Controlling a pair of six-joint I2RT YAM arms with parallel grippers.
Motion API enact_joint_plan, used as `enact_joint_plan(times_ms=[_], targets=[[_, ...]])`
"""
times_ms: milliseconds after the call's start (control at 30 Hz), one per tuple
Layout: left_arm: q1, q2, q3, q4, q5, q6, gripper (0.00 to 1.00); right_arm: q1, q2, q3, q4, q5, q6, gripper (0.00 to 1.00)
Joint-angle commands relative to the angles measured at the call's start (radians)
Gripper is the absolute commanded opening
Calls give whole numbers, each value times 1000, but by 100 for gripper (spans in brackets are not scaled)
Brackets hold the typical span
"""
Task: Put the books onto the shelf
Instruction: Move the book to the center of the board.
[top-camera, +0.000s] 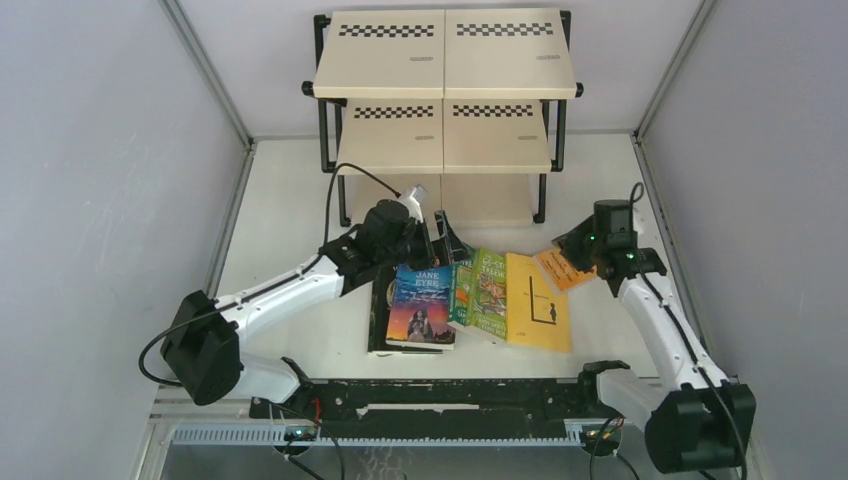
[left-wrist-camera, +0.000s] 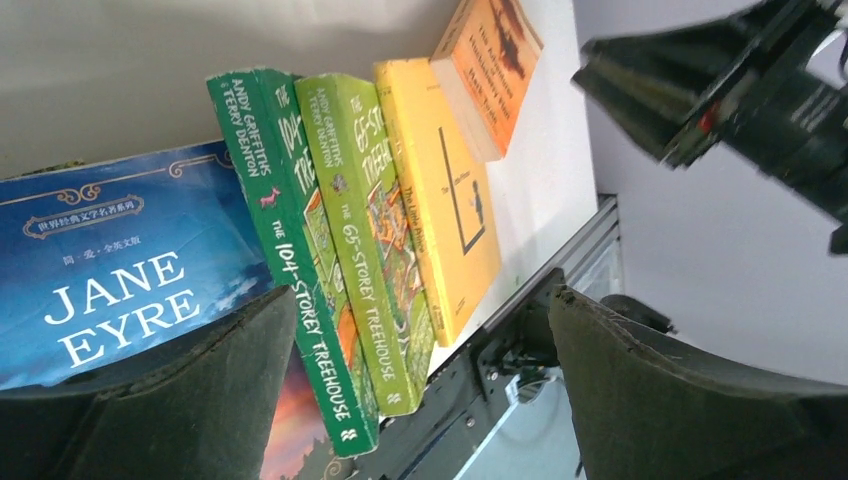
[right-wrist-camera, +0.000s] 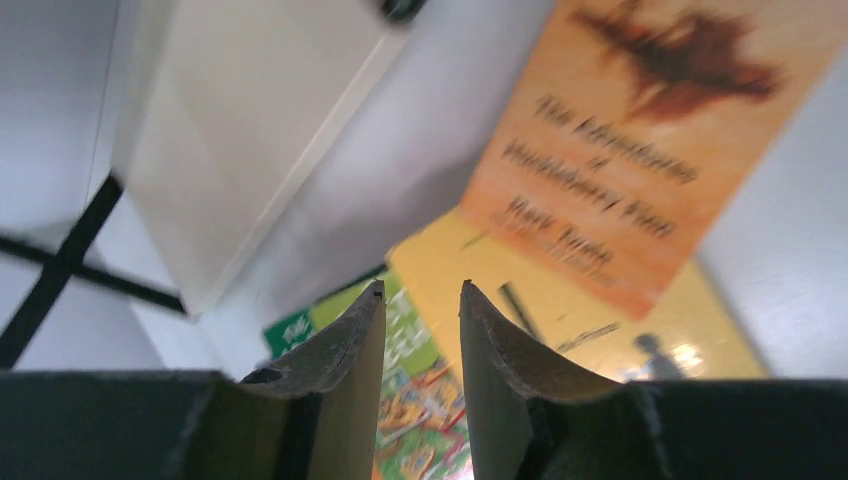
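Six books lie at the shelf's six o'clock: Jane Eyre, black book, two Treehouse books, yellow book, Huckleberry Finn. Left gripper gapes wide; right gripper narrowly; both empty.

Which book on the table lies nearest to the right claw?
The small orange Huckleberry Finn book: it alone is orange, and it lies at the right end of the row, just beside the right claw.

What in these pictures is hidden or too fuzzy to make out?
- Dark book, top view: mostly covered by Jane Eyre; cover unseen.
- Shelf bottom tier, top view: partly hidden under the upper boards.
- Orange book, right wrist view: blurred, small print unreadable.
- 104-Storey Treehouse, left wrist view: cover mostly overlapped by 65-Storey Treehouse.
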Motion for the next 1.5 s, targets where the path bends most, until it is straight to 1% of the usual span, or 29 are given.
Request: enact_joint_plan(times_ms=[0,100,233,467,667,1033,1267,1467], targets=[[-22,27,106,-38,5,80,100,-156,51,14,-6,71,-62,41],[-41,60,163,-59,24,118,100,-256,96,14,-2,100,-67,41],[-66,108,234,-84,43,160,100,-358,159,18,47,98,-64,40],[-94,198,347,-141,69,227,100,-427,283,78,76,146,-71,39],[-109,256,422,-172,77,261,100,-479,381,99,122,144,-80,38],[-113,311,468,-205,69,292,100,-488,575,214,139,116,-102,38],[-114,312,467,-225,57,315,100,-475,658,269,129,96,-102,37],[-114,302,458,-240,47,330,100,-437,706,305,104,100,-107,37]])
